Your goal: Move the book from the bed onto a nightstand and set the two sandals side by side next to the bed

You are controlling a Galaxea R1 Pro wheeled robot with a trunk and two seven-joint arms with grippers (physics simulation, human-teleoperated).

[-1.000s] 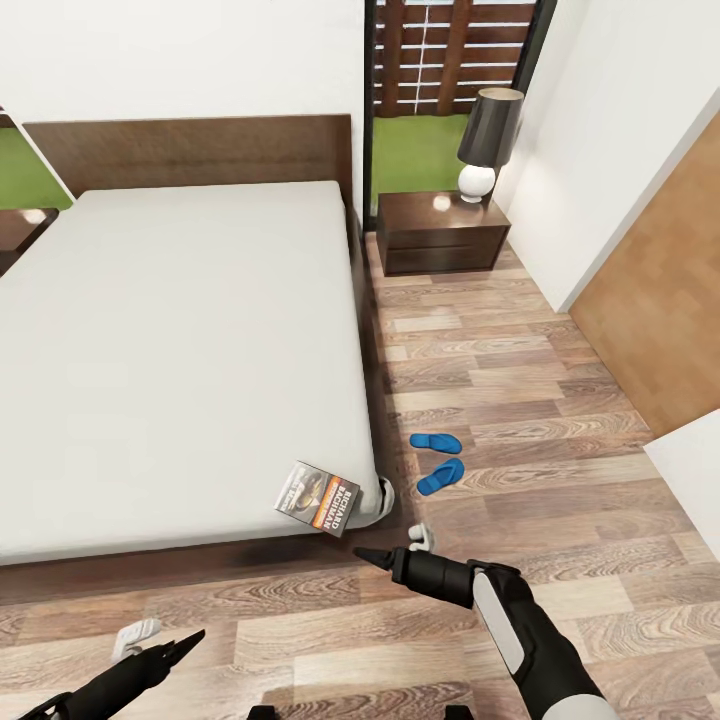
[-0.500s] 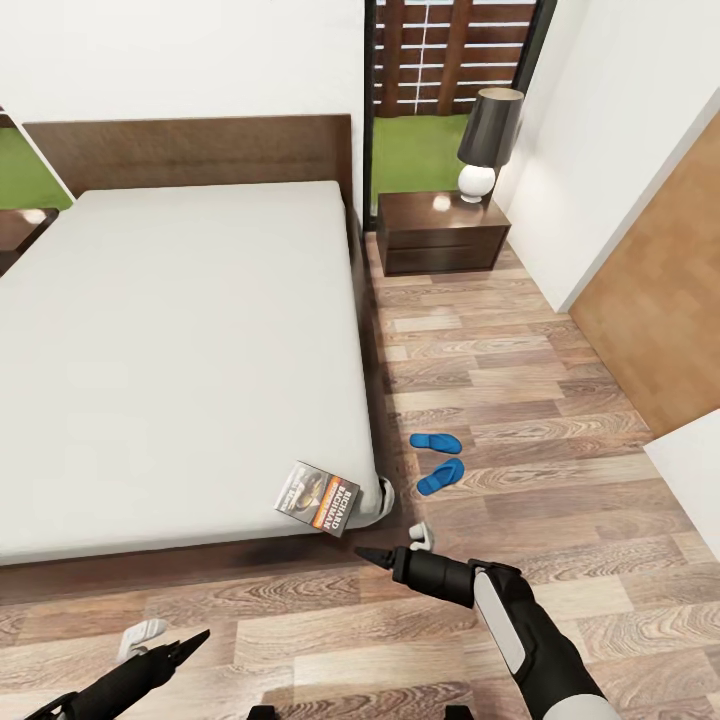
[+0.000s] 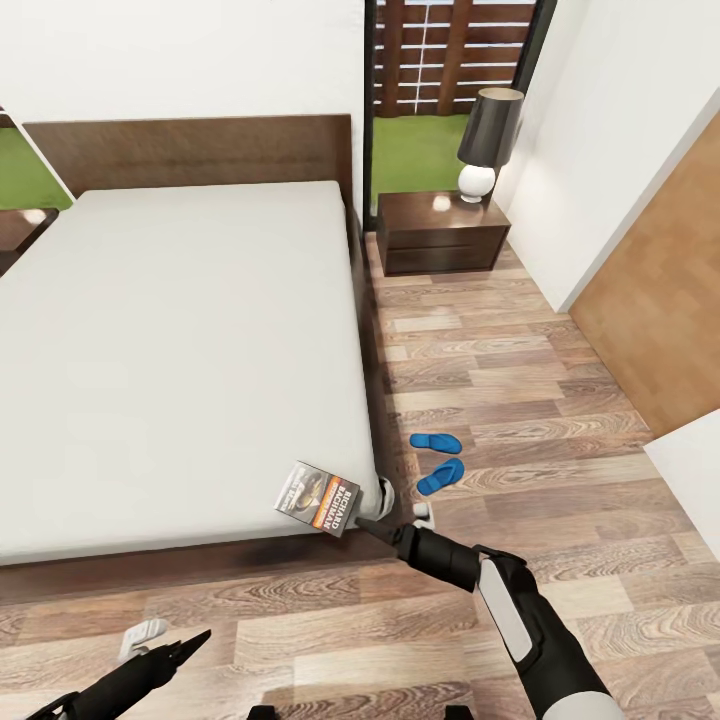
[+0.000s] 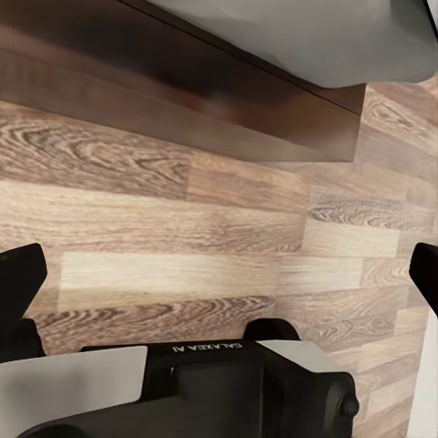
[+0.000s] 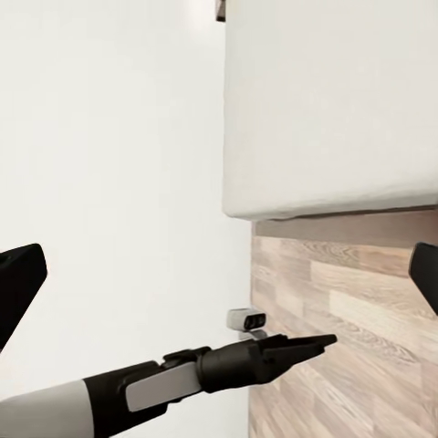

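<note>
The book (image 3: 318, 498) lies on the bed (image 3: 190, 350), at the near right corner of the white mattress, partly over the edge. My right gripper (image 3: 402, 505) hovers open just right of that corner, a short gap from the book; its dark fingertips (image 5: 20, 285) stand wide apart. Two blue sandals sit apart on the floor right of the bed, one (image 3: 436, 442) farther off and one (image 3: 440, 476) nearer, at different angles. A nightstand (image 3: 440, 232) stands beyond them by the headboard. My left gripper (image 3: 160, 640) hangs open low over the floor, its fingertips (image 4: 18, 283) spread.
A black-shaded lamp (image 3: 488, 140) stands on the right nightstand. A second nightstand (image 3: 18, 228) shows at the bed's far left. White walls and a brown door panel (image 3: 660, 300) close off the right. The dark bed frame (image 4: 182, 87) runs along the floor near my left arm (image 5: 182, 379).
My right gripper has moved forward, closer to the bed corner and the book. The left gripper has dipped slightly. Book and sandals have not moved.
</note>
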